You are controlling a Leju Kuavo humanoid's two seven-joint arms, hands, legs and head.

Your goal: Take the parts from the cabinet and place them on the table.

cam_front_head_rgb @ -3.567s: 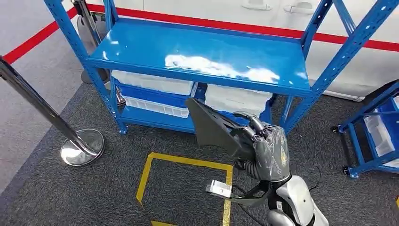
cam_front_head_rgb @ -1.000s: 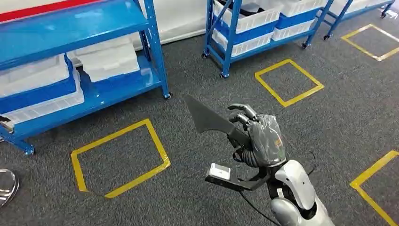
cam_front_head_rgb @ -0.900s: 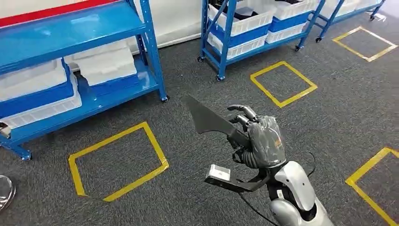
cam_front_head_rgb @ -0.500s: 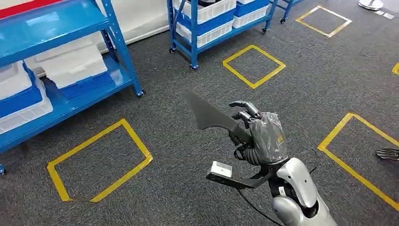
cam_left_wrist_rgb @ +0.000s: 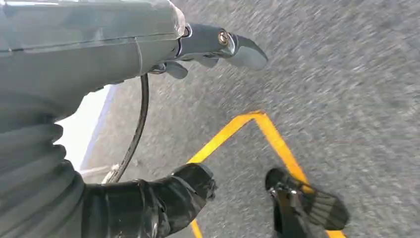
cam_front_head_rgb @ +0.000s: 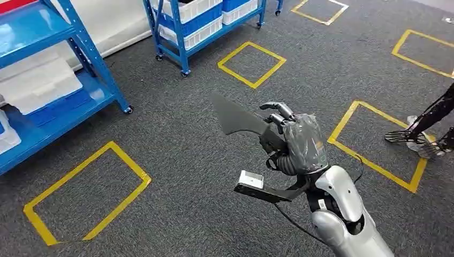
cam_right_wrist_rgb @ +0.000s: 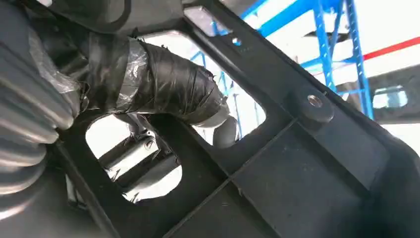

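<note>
I see the black plastic part (cam_front_head_rgb: 239, 119) held up in the air over the grey carpet (cam_front_head_rgb: 176, 160), its flat wedge-shaped end pointing left and slightly away from me, and my right hand (cam_front_head_rgb: 296, 147) is grasping it by its near end, fingers wrapped over the top edge. From the right wrist camera the part (cam_right_wrist_rgb: 297, 163) is a ribbed panel with cut-out openings, and my taped thumb (cam_right_wrist_rgb: 168, 87) hooks through one of them. My left hand (cam_left_wrist_rgb: 148, 44) hangs over the carpet near a yellow tape corner (cam_left_wrist_rgb: 247, 126); its fingers look loosely extended with nothing in them. Under the part, yellow tape squares (cam_front_head_rgb: 85, 198) are marked on the floor. At the far left stands a blue shelf rack (cam_front_head_rgb: 69, 48) with white bins, and a second blue rack on casters (cam_front_head_rgb: 198, 24) stands further back. At the right edge, another robot's dark feet (cam_front_head_rgb: 423, 140) rest on a tape square.
</note>
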